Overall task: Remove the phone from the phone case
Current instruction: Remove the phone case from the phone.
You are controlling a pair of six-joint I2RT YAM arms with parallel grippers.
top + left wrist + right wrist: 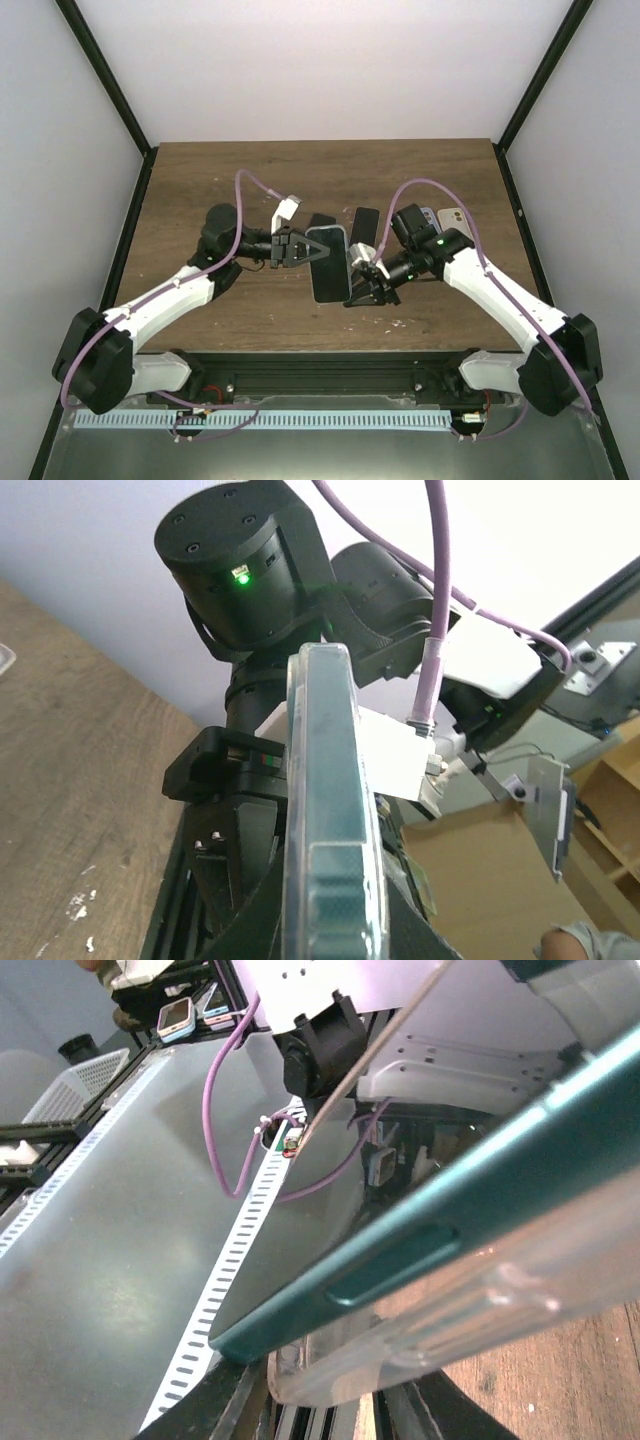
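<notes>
A dark teal phone (328, 262) in a clear case is held above the table between both grippers. My left gripper (298, 247) is shut on its upper left edge. In the left wrist view the phone (335, 810) stands edge-on between my black fingers (225, 920), with the clear case (296, 780) around it. My right gripper (362, 285) is opening at the lower right corner. In the right wrist view the phone's teal corner (420, 1250) has lifted out of the clear case (430, 1330), and the case corner sits between my fingers (225, 1405).
A black phone-shaped slab (365, 222) and a second dark one (320, 220) lie on the wooden table (200, 180) behind the held phone. Two more phones (452, 217) lie at the right by the right arm. Black frame posts stand at both sides.
</notes>
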